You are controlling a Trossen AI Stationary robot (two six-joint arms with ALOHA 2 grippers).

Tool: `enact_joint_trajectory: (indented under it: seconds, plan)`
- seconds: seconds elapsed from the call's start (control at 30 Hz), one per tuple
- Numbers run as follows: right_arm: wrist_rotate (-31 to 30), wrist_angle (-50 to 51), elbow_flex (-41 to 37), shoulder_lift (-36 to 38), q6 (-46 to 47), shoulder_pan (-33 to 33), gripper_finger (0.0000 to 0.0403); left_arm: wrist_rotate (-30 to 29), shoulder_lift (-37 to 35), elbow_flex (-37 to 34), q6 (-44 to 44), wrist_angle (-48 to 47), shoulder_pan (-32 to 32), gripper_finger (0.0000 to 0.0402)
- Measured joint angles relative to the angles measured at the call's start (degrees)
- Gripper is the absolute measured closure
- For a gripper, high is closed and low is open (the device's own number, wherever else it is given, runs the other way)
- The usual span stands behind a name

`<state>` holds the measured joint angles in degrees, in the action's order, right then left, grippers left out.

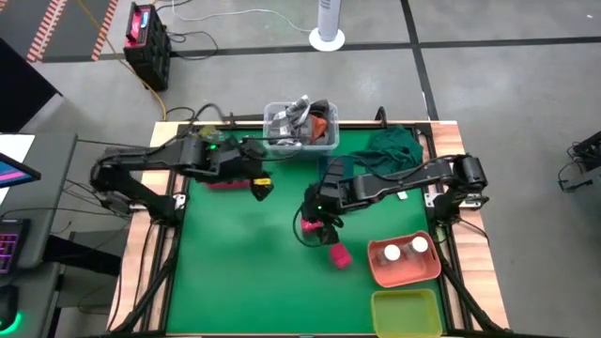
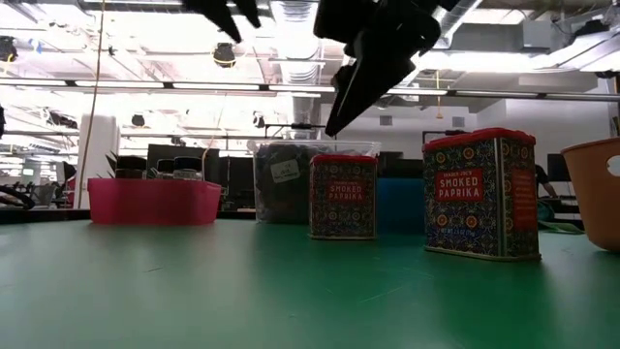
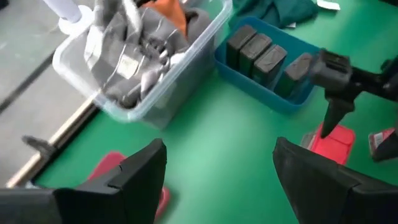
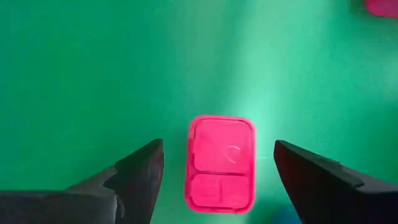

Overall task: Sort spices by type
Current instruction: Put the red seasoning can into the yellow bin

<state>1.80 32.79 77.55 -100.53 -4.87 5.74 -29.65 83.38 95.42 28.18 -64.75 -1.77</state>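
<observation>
**Right gripper poised over a paprika tin**

Green matting covers the table, with an open workshop behind it. Directly beneath the right gripper, between its spread and empty fingers, stands a smoked paprika tin, its pink lid facing up; nothing is grasped yet, and the tilted pose over the lid reads as lining up to take the tin by its sides. Just beside that gripper, toward the trays, a second paprika tin stands apart; the low view confirms two upright tins. Farther out on the same side sit an orange tray holding two white-capped jars, and, nearest the table edge, a yellow-green tray with nothing in it, probably kept for another type. Behind the right arm a blue tray holds four dark grey boxes, already grouped.

The left gripper hangs with fingers parted and empty, above the mat. Close below it lies a pink tray; ahead of it stands the clear bin of clutter.
</observation>
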Motion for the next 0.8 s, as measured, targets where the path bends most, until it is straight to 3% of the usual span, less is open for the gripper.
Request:
enact_joint_trajectory:
  seconds: [0.23, 0.4, 0.8]
  plan:
    - [0.31, 1.02, 0.04, -2.15, -1.45, 0.11, 0.0077, -0.15, -14.26, -15.79, 9.07, 5.06, -0.27, 0.0137]
    - [-0.15, -0.01, -0.04, -3.04, -3.08, -0.83, 0.0077, -0.11, -22.48, -22.75, 13.63, 5.1, -0.3, 0.0138]
    - [4.82, -1.37, 0.12, -5.03, -2.94, -3.11, 0.0076, -1.7, -26.19, -23.8, 13.08, 3.82, -0.36, 0.0138]
